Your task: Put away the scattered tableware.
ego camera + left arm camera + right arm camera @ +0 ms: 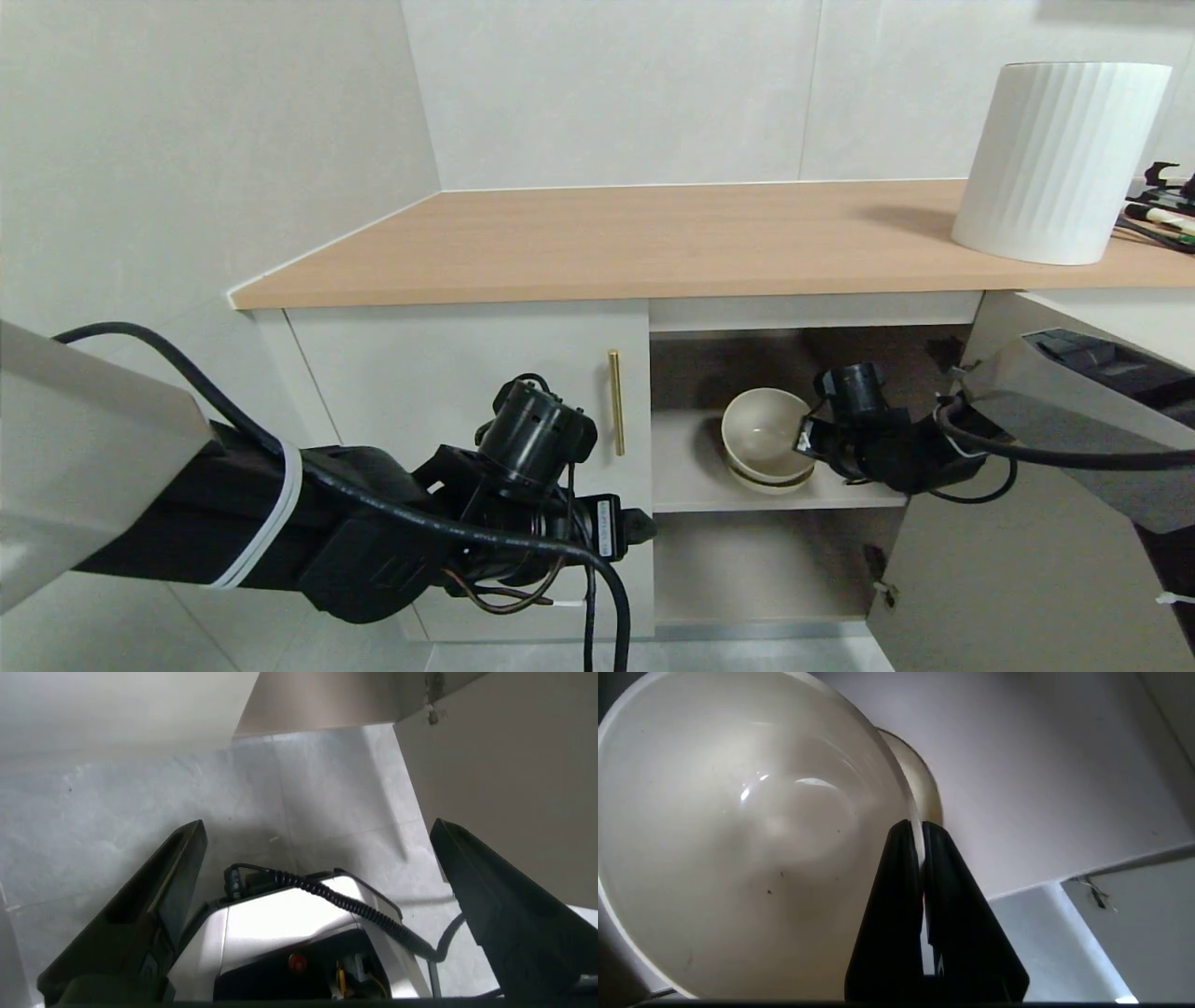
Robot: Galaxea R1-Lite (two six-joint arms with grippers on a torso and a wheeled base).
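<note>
The right pincer (805, 439) is inside the open cupboard, over the shelf (686, 481). It is clamped on the rim of a cream bowl (761, 434). In the right wrist view, the two dark fingers (910, 915) pinch the bowl's (738, 831) thin edge between them. The bowl is tilted, with its open face up and toward the room. It sits on or just above a small stack of dishes (770, 478) on the shelf; I cannot tell if they touch.

The left pincer (642, 527) hangs low in front of the shut cupboard door (467, 364), below its gold handle (615, 401). Its fingers (159, 905) are wide apart and hold nothing.

On the wooden table (653, 238) above stands a tall white ribbed pot (1060, 159), off to the right.
</note>
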